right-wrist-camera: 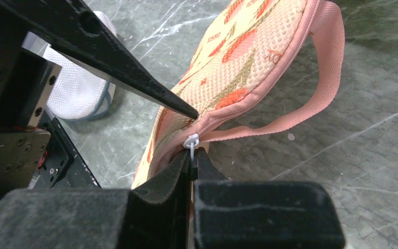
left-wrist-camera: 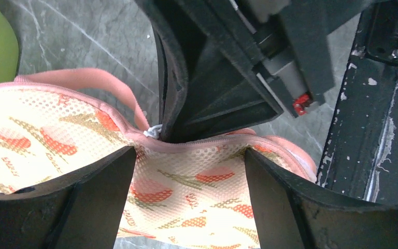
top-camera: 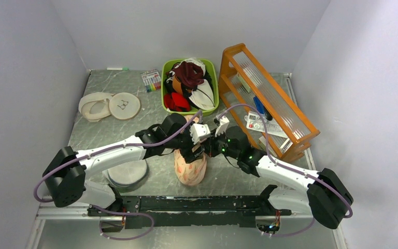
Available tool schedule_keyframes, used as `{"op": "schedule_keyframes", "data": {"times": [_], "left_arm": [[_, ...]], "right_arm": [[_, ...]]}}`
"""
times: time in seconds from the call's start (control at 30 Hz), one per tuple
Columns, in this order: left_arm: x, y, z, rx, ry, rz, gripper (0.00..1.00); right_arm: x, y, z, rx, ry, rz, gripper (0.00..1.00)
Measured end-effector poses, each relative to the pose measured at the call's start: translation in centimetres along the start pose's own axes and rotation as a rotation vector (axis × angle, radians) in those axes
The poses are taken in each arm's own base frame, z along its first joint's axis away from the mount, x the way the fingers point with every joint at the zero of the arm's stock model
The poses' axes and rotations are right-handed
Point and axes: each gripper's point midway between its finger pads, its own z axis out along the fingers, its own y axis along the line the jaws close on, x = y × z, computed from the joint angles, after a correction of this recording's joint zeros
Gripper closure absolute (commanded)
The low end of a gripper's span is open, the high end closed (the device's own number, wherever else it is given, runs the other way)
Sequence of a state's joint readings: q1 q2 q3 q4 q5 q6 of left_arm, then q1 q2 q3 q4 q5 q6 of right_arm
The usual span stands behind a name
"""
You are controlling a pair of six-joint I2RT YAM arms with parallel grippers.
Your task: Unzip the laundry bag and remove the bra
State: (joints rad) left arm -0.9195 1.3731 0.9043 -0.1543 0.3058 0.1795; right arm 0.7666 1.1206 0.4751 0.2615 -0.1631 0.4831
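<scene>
Grey marbled bench (top-camera: 223, 179), contents listed from its left edge to its right.

1. Cream two-lobed padded piece (top-camera: 109, 106), far-left corner area; what it is cannot be told.
2. Round white mesh disc (top-camera: 128, 174), near edge, partly under the left arm (top-camera: 111, 153).
3. Pack of coloured markers (top-camera: 151, 80), toward the far edge, just left of the bin.
4. Green bin (top-camera: 165, 91), far edge, middle; holds a heap of maroon, red and white garments.
5. Laundry bag (top-camera: 190, 167), middle of the bench toward the near edge, below both wrists. Cream mesh fabric, red flower print, pink zip edge; a pink strap (right-wrist-camera: 327, 62) loops from one end. The zip is partly open.
6. Left jaws: spread wide, holding nothing. The two black fingers (left-wrist-camera: 96, 202) stand over the printed face of the bag, and in the right wrist view one pointed tip touches the fabric just beside the zip.
7. Right jaws: pressed fully together on the white zip pull (right-wrist-camera: 192, 141) at the bag's pink edge.
8. Right arm (top-camera: 285, 174), reaching in from the near-right corner.
9. Orange wooden rack (top-camera: 267, 101), far-right corner area, lying tilted, with small cards and a blue item on it.
</scene>
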Motion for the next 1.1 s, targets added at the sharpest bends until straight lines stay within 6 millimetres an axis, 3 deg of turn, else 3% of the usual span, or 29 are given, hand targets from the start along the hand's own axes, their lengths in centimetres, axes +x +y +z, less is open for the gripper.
{"op": "schedule_keyframes", "data": {"times": [0.57, 0.93, 1.1], "left_arm": [[1.1, 1.5, 0.9, -0.062, 0.073, 0.004, 0.79], [1.1, 1.8, 0.8, -0.071, 0.08, 0.037, 0.92], [1.0, 2.1, 0.8, -0.08, 0.077, 0.052, 0.93]], "right_arm": [[0.3, -0.5, -0.5, 0.037, 0.02, 0.002, 1.0], [0.4, -1.1, -0.8, 0.078, 0.024, -0.007, 1.0], [0.2, -1.9, -0.5, 0.091, 0.027, -0.005, 1.0]]}}
